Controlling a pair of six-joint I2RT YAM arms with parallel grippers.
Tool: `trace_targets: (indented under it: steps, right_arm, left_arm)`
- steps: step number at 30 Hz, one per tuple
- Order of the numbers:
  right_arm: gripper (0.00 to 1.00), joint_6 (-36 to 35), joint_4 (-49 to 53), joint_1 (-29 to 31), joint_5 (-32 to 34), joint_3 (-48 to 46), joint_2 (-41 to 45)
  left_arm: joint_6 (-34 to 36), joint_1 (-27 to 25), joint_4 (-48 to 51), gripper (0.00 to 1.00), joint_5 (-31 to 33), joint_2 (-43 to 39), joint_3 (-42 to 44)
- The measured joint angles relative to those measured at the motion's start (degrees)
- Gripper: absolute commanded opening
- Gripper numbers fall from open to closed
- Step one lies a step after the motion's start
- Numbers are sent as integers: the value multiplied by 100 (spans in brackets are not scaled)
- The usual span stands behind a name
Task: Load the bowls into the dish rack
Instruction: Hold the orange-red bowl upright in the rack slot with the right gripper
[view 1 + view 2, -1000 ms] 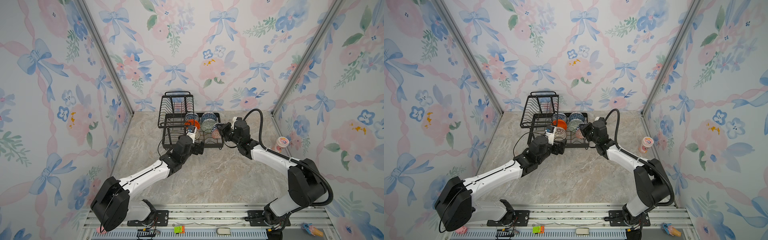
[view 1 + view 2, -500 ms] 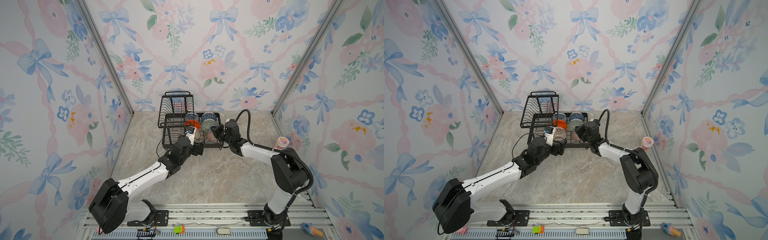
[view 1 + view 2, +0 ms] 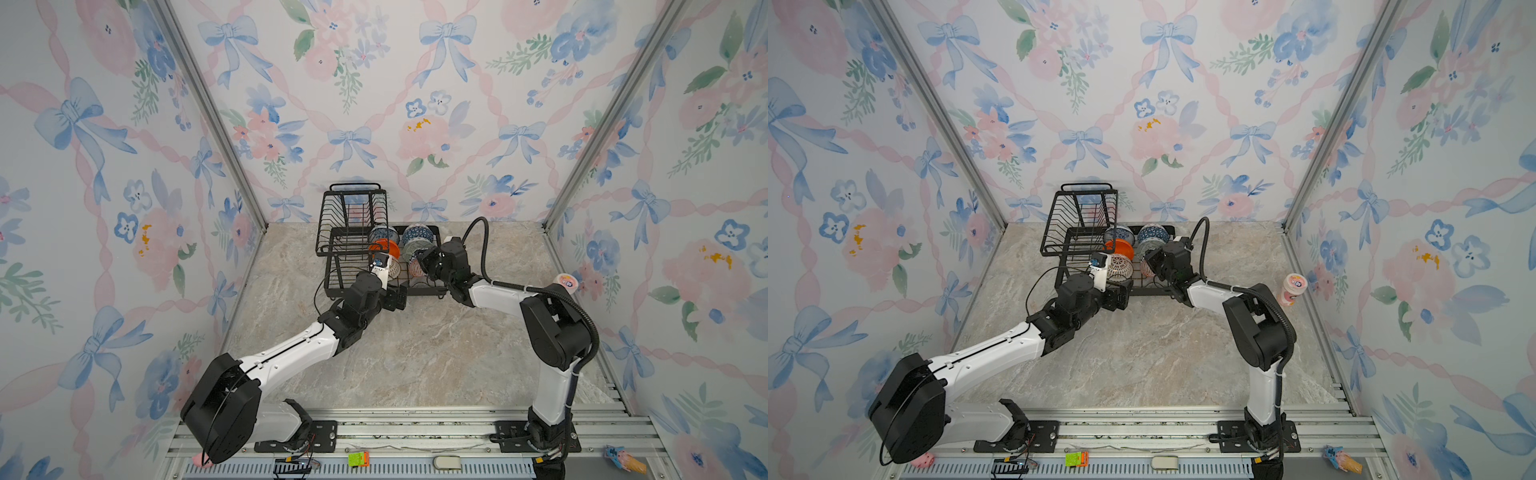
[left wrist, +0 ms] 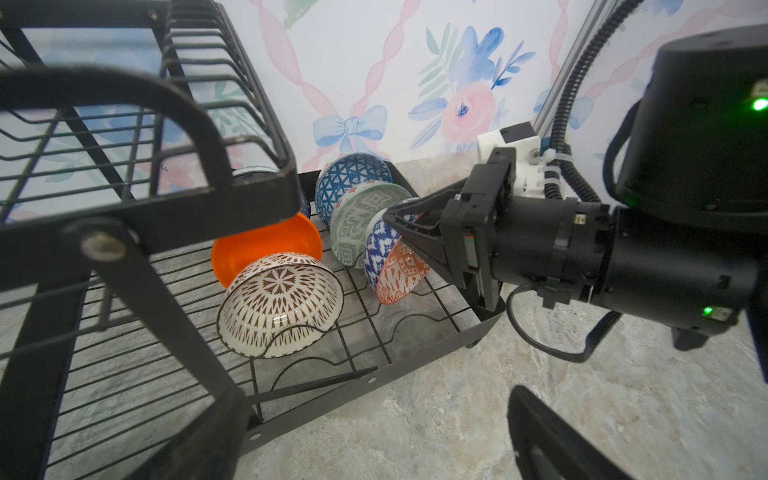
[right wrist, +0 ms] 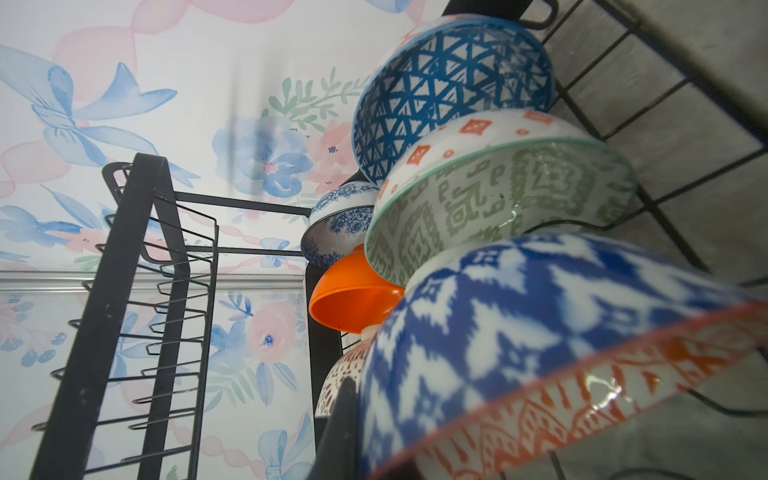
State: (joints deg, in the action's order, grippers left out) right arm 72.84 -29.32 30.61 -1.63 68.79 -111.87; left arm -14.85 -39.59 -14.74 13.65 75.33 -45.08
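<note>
Six bowls are counted in the lower tray of the dish rack (image 4: 374, 380), all tipped on edge. Five stand free. The sixth, the blue-and-orange bowl (image 4: 395, 266), appears to rest on the wires just beside the pale green bowl (image 4: 361, 220), with the right gripper (image 4: 395, 218) clamped on its rim. Over the last second that arm has carried it further into the tray. The left gripper (image 3: 397, 297) hangs at the tray's front edge, jaws wide and empty. Judgement: only release and withdrawal remain.
</note>
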Motion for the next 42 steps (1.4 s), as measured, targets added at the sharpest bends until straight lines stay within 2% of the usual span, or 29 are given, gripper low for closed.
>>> trace_targets:
  steps: [13,24,42]
  right_arm:
    - [0,-7,-1029,101,70,76,-533]
    - [0,-7,-1823,101,214,-256,-719]
    - [1,85,-1687,236,557,-621,-492]
  left_arm:
    - [-46,31,-20,98,0,26,0]
    - [-46,31,-20,98,0,26,0]
    - [-48,42,-20,98,24,28,0]
